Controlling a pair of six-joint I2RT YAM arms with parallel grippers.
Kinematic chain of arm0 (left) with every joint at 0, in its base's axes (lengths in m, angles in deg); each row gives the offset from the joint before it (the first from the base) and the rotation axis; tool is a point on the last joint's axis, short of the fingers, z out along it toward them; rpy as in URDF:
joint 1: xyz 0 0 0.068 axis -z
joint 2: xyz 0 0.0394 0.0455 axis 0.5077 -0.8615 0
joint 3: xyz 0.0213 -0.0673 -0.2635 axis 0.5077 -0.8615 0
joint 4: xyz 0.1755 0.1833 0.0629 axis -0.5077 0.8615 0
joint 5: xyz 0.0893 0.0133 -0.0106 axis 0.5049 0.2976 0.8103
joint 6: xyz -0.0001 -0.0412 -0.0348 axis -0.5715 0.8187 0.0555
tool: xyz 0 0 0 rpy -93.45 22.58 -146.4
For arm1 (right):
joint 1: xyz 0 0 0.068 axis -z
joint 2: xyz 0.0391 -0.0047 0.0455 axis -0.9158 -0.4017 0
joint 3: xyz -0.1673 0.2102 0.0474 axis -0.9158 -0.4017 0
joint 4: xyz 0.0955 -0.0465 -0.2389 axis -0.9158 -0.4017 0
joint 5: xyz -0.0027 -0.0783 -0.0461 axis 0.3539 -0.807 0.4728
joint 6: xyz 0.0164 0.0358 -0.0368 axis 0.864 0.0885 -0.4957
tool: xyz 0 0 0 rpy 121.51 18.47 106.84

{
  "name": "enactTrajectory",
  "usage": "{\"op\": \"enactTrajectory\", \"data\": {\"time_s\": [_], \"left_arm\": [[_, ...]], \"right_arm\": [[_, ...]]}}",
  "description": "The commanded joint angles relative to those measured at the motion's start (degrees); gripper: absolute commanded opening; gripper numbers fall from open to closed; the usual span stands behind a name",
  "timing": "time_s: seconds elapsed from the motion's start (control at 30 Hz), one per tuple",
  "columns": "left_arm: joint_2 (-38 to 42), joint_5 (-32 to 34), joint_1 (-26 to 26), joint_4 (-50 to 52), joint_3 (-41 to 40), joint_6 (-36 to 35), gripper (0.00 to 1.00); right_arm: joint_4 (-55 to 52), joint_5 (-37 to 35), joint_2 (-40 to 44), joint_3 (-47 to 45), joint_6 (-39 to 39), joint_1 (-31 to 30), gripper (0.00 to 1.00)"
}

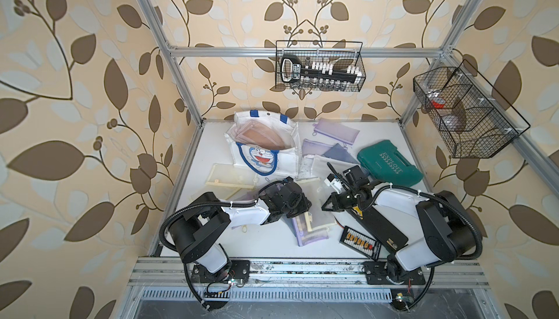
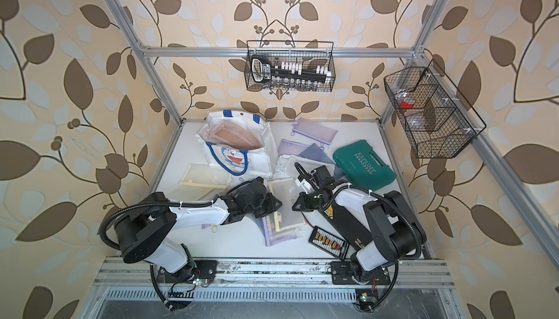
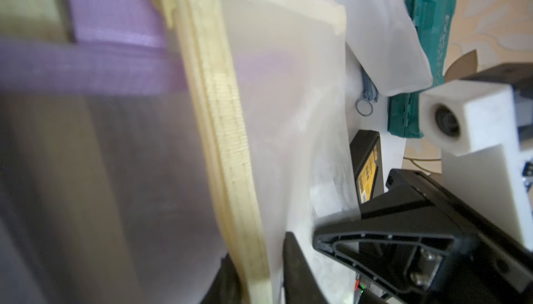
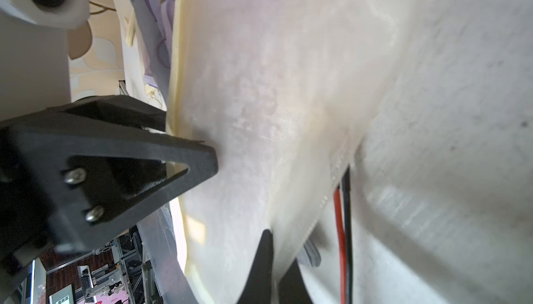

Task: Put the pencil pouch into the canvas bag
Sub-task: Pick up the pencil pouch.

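**Desk:** What have you got at this moment?

**Operator:** My two arms meet at mid-table on a single pencil pouch (image 1: 316,202) (image 2: 287,198), a see-through mesh sleeve with cream trim. The left gripper (image 1: 304,207) (image 3: 261,270) comes in from the left. Its fingers are drawn in narrow, with the pouch's cream zip edge running between them in my left wrist view. The right gripper (image 1: 325,207) (image 4: 279,268) comes in from the right, tips pressed together and the mesh pinched between them.

**Desk:** Is the pouch off the surface?

**Operator:** I cannot tell. In both top views it sits tilted between the two grippers, overlapping a purple pouch (image 1: 305,234) (image 2: 273,237) that lies on the white table (image 1: 272,249).

**Desk:** And the destination?

**Operator:** The canvas bag (image 1: 286,158) (image 2: 260,156) stands at the far left of the table, mouth open, blue handles on the far rim, cat-face pocket turned toward the near side. Pink pouches (image 1: 260,136) are inside it. The pencil pouch is outside the bag, on its near side and a little to the right.

**Desk:** Anything else in shot?

**Operator:** A green tool case (image 1: 390,160) (image 2: 364,163) lies at the right, beyond my right arm.
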Motion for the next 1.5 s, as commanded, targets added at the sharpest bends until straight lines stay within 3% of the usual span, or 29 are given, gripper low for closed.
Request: {"op": "enactTrajectory", "data": {"time_s": [0.0, 0.07, 0.17, 0.47, 0.67, 0.97, 1.07, 1.13, 1.37, 1.47], "left_arm": [[6.9, -0.8, 0.0, 1.1, -0.5, -2.3, 0.09], [9.5, -0.6, 0.2, 3.5, 0.0, -3.3, 0.0], [12.9, 0.0, 0.6, 8.7, 1.9, -5.4, 0.0], [16.6, 2.2, 3.4, 36.6, 17.8, -9.3, 0.0], [14.7, 11.7, 8.1, 58.1, 38.2, -6.7, 0.0], [-0.1, 33.2, 9.2, 87.8, 76.7, -1.4, 0.0], [-8.0, 38.9, 5.3, 102.1, 93.8, 4.9, 0.0], [-11.2, 39.9, 1.4, 107.6, 99.5, 9.1, 0.0], [-12.9, 36.3, -13.1, 104.6, 99.3, 17.3, 0.0], [-16.2, 32.4, -18.4, 103.8, 101.9, 17.3, 0.0]], "right_arm": [[-2.9, 0.5, 3.7, 0.0, -0.8, -0.4, 0.05], [-4.0, 0.5, 5.6, 0.3, -0.8, -0.4, 0.05], [-5.9, 0.5, 7.4, 1.3, -0.9, -0.4, 0.08], [-11.6, -7.1, 12.1, 5.2, -0.1, 1.5, 0.7], [-16.5, -11.5, 14.7, 10.1, -1.9, 3.2, 0.83], [-19.7, -13.3, 16.7, 16.3, -1.4, 3.4, 0.98], [-20.6, -13.7, 17.5, 17.3, -1.4, 3.3, 0.99], [-21.4, -13.7, 17.9, 18.1, -1.4, 3.3, 0.99], [-24.3, -14.9, 18.5, 21.1, -1.8, 2.8, 1.0], [-25.3, -15.5, 19.1, 22.0, -2.0, 2.8, 0.99]]}}
